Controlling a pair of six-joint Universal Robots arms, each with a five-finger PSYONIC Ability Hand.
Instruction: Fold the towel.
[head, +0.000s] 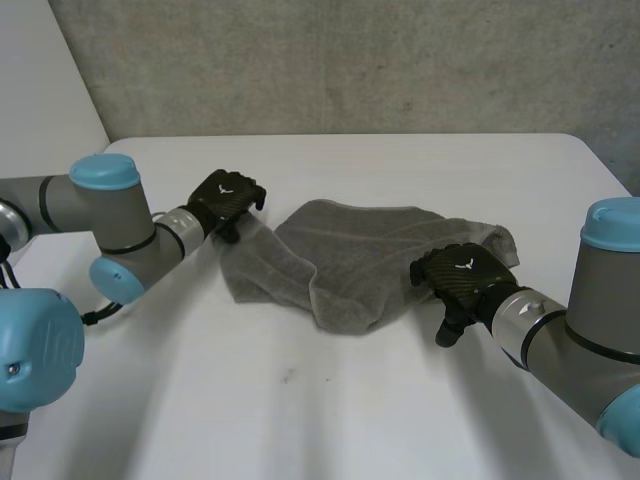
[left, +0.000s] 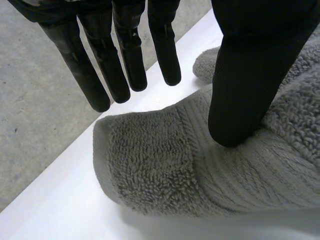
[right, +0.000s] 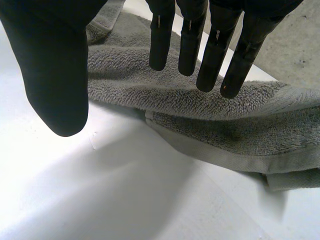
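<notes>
One grey towel (head: 352, 262) lies rumpled mid-counter (head: 300, 400), its long axis running across from one arm to the other, so each of the two hands has an end within reach. The left robot hand (head: 228, 198) sits at the towel's far left corner, fingers straight and spread, thumb tip resting on the pile without pinching it. The right robot hand (head: 465, 275) hangs just over the near right edge, also spread and holding nothing. I'd judge the left hand nearer a grasp.
</notes>
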